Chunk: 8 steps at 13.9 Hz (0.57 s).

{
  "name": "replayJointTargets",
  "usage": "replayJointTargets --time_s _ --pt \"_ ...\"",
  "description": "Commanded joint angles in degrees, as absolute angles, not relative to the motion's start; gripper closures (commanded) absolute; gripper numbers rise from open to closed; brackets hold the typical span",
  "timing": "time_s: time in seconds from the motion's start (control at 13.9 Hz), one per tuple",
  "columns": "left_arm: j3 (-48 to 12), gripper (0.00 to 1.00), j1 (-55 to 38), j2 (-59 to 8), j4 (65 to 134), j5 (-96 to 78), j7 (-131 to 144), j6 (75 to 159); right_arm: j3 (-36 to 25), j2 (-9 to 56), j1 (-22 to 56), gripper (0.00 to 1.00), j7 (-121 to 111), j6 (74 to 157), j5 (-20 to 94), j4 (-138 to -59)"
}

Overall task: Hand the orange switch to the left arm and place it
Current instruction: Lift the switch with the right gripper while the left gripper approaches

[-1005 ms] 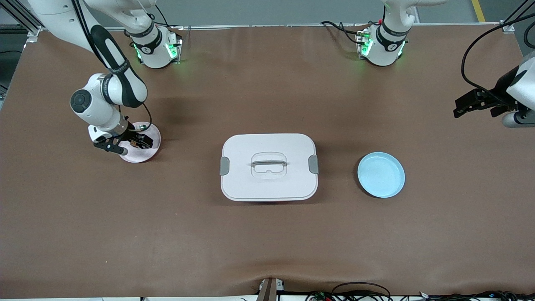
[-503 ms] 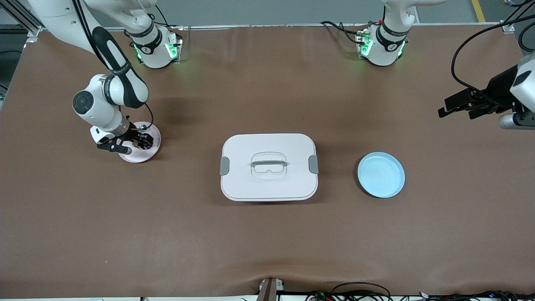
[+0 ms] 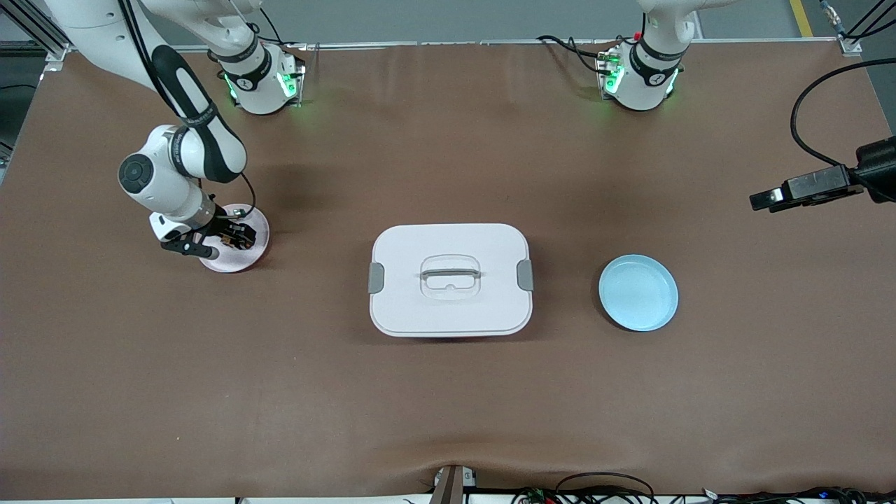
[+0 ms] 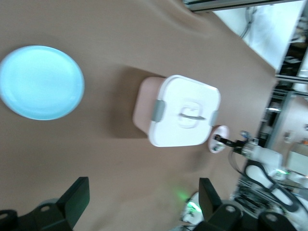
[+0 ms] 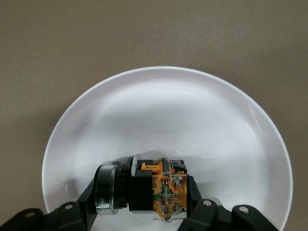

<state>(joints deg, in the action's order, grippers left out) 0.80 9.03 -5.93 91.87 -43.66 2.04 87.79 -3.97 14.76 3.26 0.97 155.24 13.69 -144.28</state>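
Since a second ago: right gripper point(image 3: 234, 238) has closed its fingers over the pale pink round plate point(image 3: 253, 222) toward the right arm's end of the table; arm posture barely altered. Left gripper point(image 3: 777, 198) has swung and turned above the brown table mat point(image 3: 448, 392) at the left arm's end, roughly 3 o'clock of the front view, fingers spread wide with nothing between them; that arm is still moving.

Meaning, as I judge it: the pick is made, the lift not yet begun. The part appears to sit low on the plate, so the carry and the handover both remain.

Right wrist view: small black-bodied push-button switch with orange insert and a silver-rimmed round end point(image 5: 144, 190) lies on its side in the plate's bowl, pinched between the two dark fingers point(image 5: 94, 197), one at each end of the body. Grip runs along the body.

Large white rounded plastic box with grey side clips point(image 3: 450, 280) stands mid-table, at about 3 o'clock from the pink plate. Light blue round plate point(image 3: 638, 292) lies at 3 o'clock of the box, bare.
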Motion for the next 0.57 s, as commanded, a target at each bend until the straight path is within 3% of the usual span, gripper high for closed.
replayJointTargets --time_s 0.0,0.14,0.5 --pt "0.3 0.0 8.6 -5.3 92.6 -48.6 2.8 87.2 -3.6 12.3 3.1 1.0 0.9 145.9 18.5 -140.3" --pt "0.0 0.0 8.2 -4.8 93.0 -52.7 2.9 87.5 -3.6 11.0 3.1 1.0 1.5 138.7 19.9 -136.8" --pt "-11.6 0.0 7.4 -4.3 94.5 -53.3 9.9 100.2 -3.3 10.3 4.1 1.0 12.4 121.6 20.9 -125.4"
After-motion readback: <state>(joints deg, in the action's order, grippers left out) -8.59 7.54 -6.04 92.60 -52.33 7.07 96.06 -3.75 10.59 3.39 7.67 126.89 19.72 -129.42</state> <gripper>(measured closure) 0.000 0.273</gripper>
